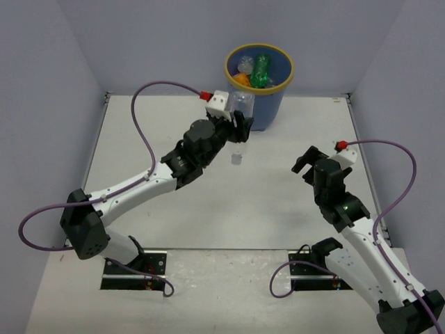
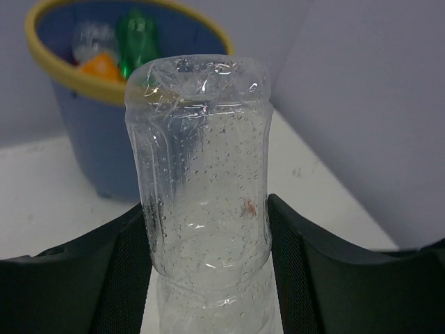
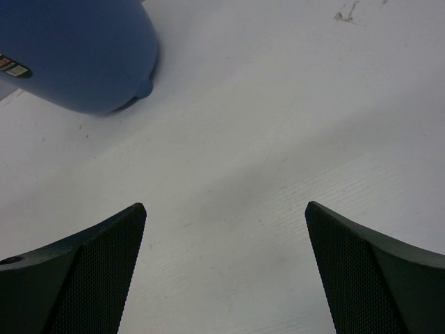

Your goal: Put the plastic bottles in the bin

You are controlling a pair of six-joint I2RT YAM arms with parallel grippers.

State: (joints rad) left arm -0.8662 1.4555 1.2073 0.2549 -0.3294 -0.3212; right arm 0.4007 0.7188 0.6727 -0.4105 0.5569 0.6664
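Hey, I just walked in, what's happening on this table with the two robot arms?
The left fingers are shut on a clear plastic bottle, held close beside the blue bin with the yellow rim, not yet over it. The bin already holds a green bottle and an orange bottle, among others. The right fingers stand open and empty above the table, to the right of the bin.

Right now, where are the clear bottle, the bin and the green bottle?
clear bottle [image 2: 201, 195]: left wrist view, its dimpled body.
bin [image 1: 273, 108]: top view, its blue outer wall.
green bottle [image 1: 261, 71]: top view, its body.
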